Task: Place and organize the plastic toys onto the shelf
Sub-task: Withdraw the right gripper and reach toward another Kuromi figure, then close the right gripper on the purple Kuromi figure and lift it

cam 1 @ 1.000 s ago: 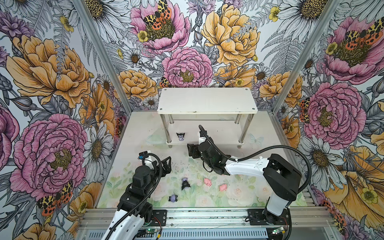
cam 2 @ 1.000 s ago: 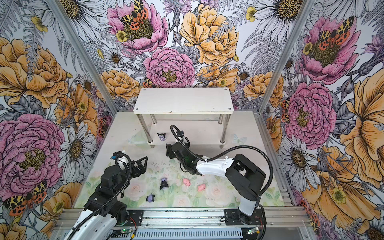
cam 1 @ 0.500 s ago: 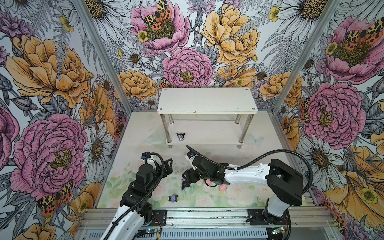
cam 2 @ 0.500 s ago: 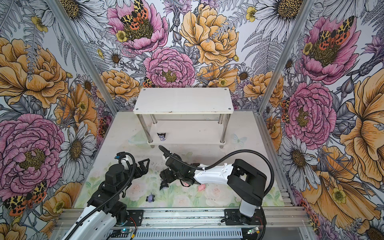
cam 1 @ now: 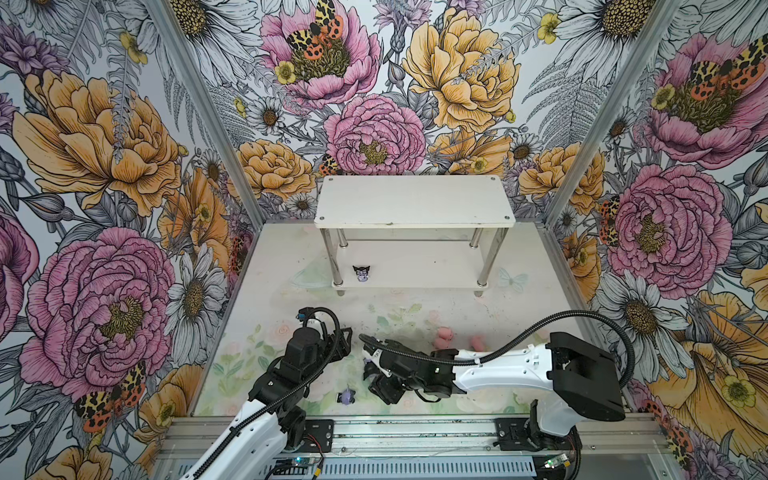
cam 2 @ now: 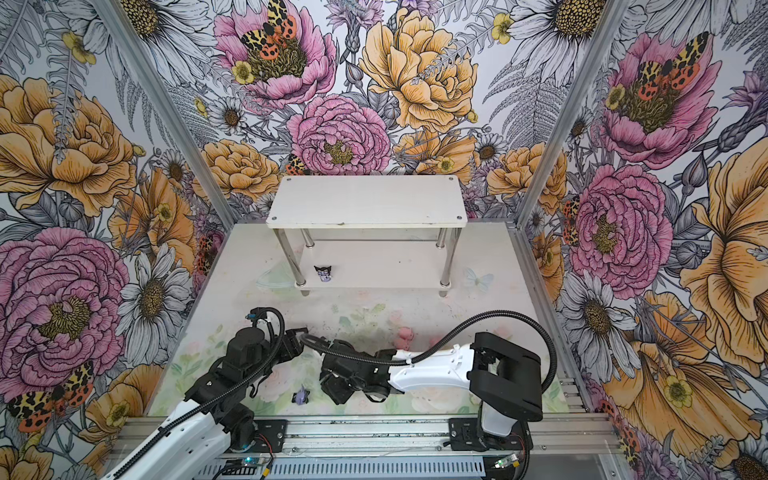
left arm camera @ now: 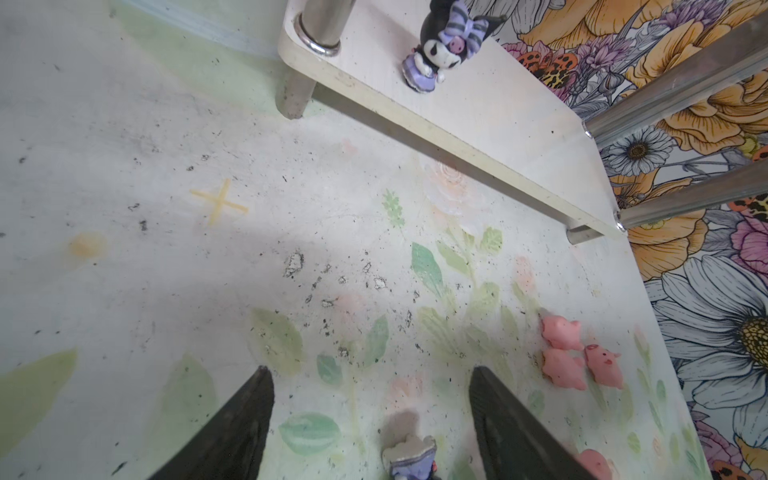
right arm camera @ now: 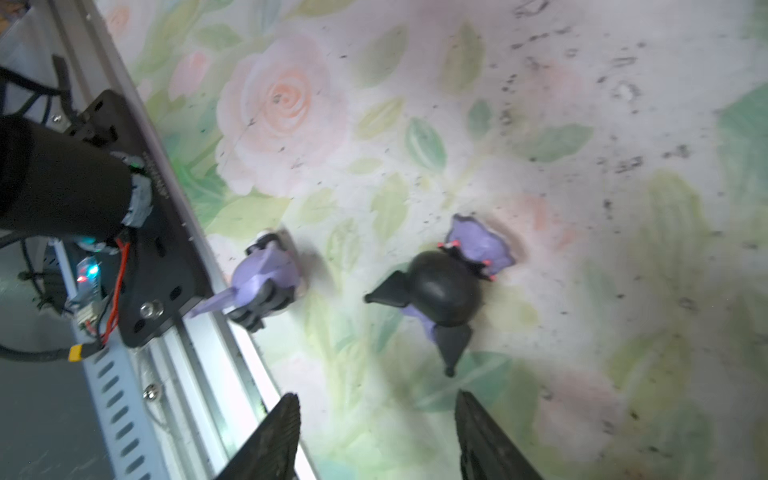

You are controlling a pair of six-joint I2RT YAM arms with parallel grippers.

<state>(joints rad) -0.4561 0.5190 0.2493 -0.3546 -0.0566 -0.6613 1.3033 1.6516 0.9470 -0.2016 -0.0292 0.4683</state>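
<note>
The white shelf (cam 1: 413, 200) (cam 2: 365, 200) stands at the back. One black-and-lavender toy (cam 1: 360, 273) (left arm camera: 444, 45) stands at the left end of the lower tier (left arm camera: 498, 108). On the floor a black-eared toy (right arm camera: 444, 291) lies on its side just ahead of my open right gripper (right arm camera: 374, 415) (cam 1: 372, 374), with nothing between its fingers. A lavender toy (right arm camera: 266, 278) (cam 1: 346, 396) lies by the front rail. My left gripper (left arm camera: 370, 415) (cam 1: 345, 338) is open; a lavender toy (left arm camera: 409, 457) lies on the floor between its fingers, untouched. Pink pigs (left arm camera: 565, 368) (cam 1: 441, 337) cluster to the right.
The aluminium front rail (right arm camera: 195, 374) with a black arm base plate (right arm camera: 137, 232) runs close beside my right gripper. The two arms are near each other at the front centre of the floor (cam 1: 291, 257). Flowered walls close three sides.
My right arm swung back from the shelf's lower tier to the front of the floor, over the black-eared toy. Both grippers' jaws have narrowed somewhat. The left arm shifted slightly.
</note>
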